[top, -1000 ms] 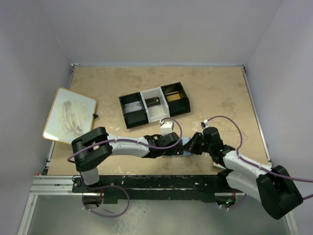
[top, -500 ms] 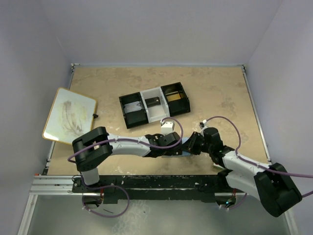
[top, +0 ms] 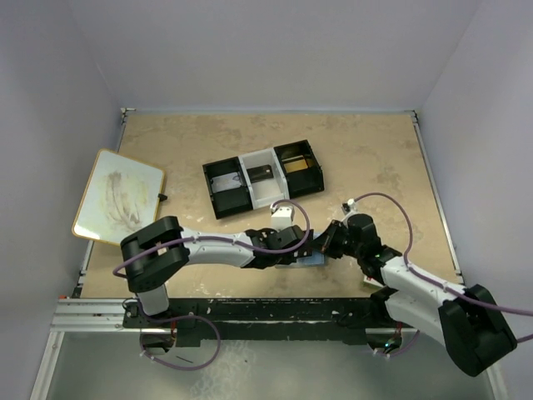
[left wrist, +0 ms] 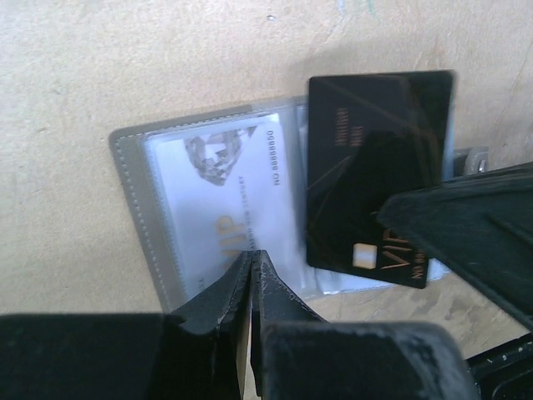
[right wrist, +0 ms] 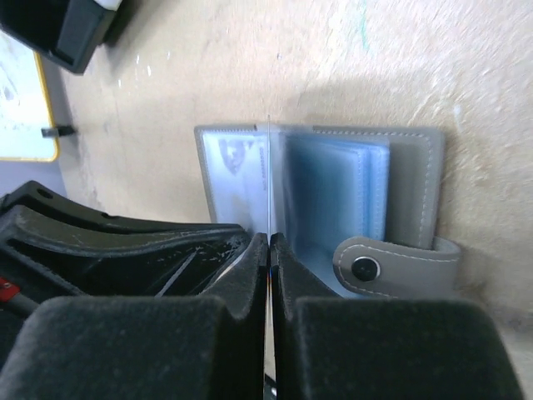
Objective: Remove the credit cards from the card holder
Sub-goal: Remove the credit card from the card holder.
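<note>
On the open card holder (left wrist: 132,192) rested the closed left gripper (left wrist: 251,260); the right gripper (right wrist: 269,243) pinched a black card (left wrist: 366,150), both arms bent inward at the near edge of the table (top: 375,158). Only the left wrist view showed the card's face.

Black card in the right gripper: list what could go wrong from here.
1. The right gripper is shut on just one edge of the black card, so the card may twist or slip out.
2. If the card bumps the card holder as it moves away, it may push the holder along, since the shut left gripper presses on it only at one edge.
</note>
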`<control>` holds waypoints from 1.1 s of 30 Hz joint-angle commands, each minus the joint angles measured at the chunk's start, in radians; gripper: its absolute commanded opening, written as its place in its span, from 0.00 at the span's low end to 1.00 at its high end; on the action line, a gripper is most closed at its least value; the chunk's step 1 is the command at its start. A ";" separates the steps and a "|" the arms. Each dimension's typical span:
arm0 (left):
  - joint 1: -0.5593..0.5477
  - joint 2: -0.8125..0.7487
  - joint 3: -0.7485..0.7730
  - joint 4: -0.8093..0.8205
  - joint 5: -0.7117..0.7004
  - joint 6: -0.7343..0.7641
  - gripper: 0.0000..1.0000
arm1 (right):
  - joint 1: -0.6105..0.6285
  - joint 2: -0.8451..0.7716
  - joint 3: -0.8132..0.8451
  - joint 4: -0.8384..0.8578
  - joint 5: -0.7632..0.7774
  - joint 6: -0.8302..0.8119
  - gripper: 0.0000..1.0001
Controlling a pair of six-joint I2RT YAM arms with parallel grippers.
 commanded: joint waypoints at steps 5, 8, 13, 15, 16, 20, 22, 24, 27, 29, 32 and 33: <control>0.026 -0.103 -0.072 -0.051 -0.078 -0.024 0.00 | -0.007 -0.143 0.073 -0.143 0.099 -0.122 0.00; 0.066 -0.166 -0.080 -0.074 -0.063 -0.025 0.11 | -0.007 -0.211 0.090 -0.105 0.085 -0.180 0.00; 0.170 -0.389 -0.144 -0.053 -0.020 0.024 0.36 | -0.005 -0.329 0.111 -0.002 0.123 -0.314 0.00; 0.195 -0.450 -0.143 -0.094 -0.049 0.036 0.42 | -0.005 -0.341 0.119 0.024 0.113 -0.369 0.00; 0.209 -0.468 -0.137 -0.132 -0.065 0.033 0.43 | -0.005 -0.342 0.125 0.030 0.109 -0.394 0.00; 0.255 -0.505 -0.147 -0.238 -0.110 0.034 0.46 | -0.005 -0.334 0.149 0.061 0.070 -0.482 0.00; 0.291 -0.512 -0.156 -0.297 -0.121 0.034 0.50 | -0.005 -0.325 0.155 0.089 0.041 -0.518 0.00; 0.333 -0.539 -0.170 -0.318 -0.123 0.041 0.55 | -0.004 -0.316 0.160 0.117 0.020 -0.560 0.00; 0.395 -0.586 -0.185 -0.331 -0.114 0.068 0.58 | -0.002 -0.282 0.172 0.167 0.009 -0.633 0.00; 0.443 -0.608 -0.177 -0.356 -0.116 0.094 0.60 | 0.000 -0.247 0.194 0.193 0.003 -0.701 0.00; 0.510 -0.627 -0.145 -0.420 -0.148 0.134 0.62 | 0.001 -0.179 0.233 0.258 -0.055 -0.798 0.00; 0.531 -0.633 -0.132 -0.445 -0.171 0.140 0.62 | 0.001 -0.151 0.245 0.293 -0.117 -0.852 0.00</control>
